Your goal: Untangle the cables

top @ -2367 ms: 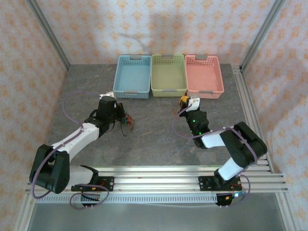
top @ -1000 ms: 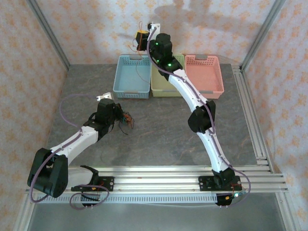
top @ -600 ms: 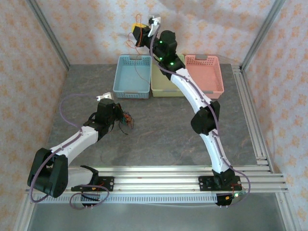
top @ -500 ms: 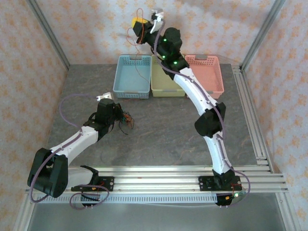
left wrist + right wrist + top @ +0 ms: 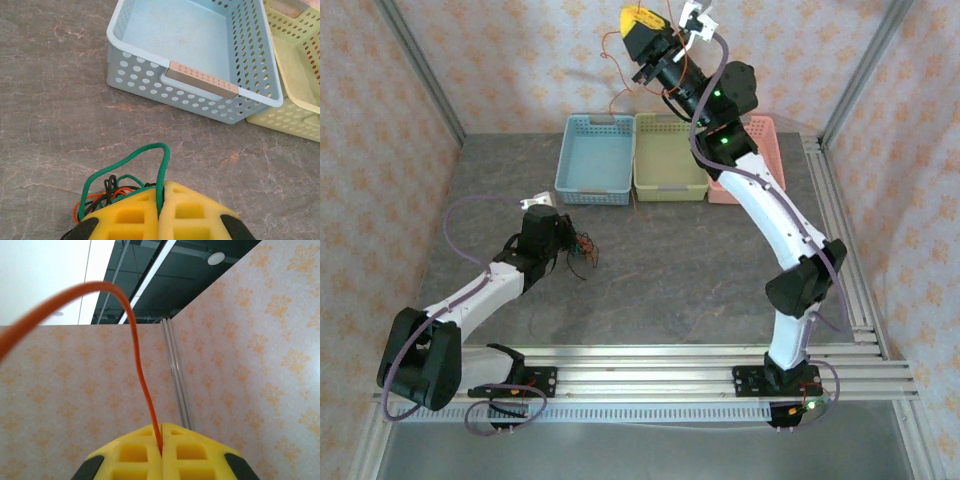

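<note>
High rear overview, low left wrist sharing blue basket [image 5: 131, 52], right wrist skyward

**Arm structure.** The left arm [image 5: 480, 285] and right arm [image 5: 770, 215] both use white tubular link shells joined by black, rounded joint housings. Black mounting plates [image 5: 515, 380] carry the bases at 7 and 5 o'clock in the overhead view.

**Cabling.** A thin lilac hose [image 5: 455, 215] loops loosely along each arm.

**Indicators.** Green lights [image 5: 717, 97] glow on the right arm's upper joint housings, near 12 o'clock.

**Wrist.** Each wrist bears a small white bracket [image 5: 540, 201].

**End effectors.** The left gripper [image 5: 160, 192] and right gripper [image 5: 161, 432] have yellow fingers [image 5: 130, 215] moulded with rectangular recesses. Black corners sit at 5 and 7 o'clock in both wrist views.
</note>
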Robot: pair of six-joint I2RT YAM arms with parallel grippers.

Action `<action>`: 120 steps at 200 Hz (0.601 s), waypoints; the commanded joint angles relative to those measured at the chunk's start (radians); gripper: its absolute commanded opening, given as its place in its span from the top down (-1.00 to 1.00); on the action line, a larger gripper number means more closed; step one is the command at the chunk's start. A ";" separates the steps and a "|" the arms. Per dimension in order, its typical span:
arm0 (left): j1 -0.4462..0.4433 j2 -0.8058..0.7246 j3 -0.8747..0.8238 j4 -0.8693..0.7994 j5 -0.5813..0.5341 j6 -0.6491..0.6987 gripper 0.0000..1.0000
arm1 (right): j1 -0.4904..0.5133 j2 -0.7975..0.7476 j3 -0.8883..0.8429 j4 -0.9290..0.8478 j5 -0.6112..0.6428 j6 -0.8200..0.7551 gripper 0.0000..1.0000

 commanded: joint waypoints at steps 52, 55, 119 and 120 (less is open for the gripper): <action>-0.007 -0.016 -0.001 0.029 -0.035 -0.013 1.00 | -0.002 0.136 0.237 -0.077 -0.006 -0.053 1.00; -0.007 -0.016 -0.001 0.029 -0.034 -0.013 1.00 | -0.001 0.157 0.273 -0.092 -0.007 -0.053 1.00; -0.008 -0.016 -0.001 0.029 -0.033 -0.013 1.00 | -0.014 0.479 0.662 -0.034 0.172 -0.166 1.00; -0.008 -0.015 -0.002 0.029 -0.033 -0.013 1.00 | -0.014 0.480 0.658 -0.024 0.176 -0.168 1.00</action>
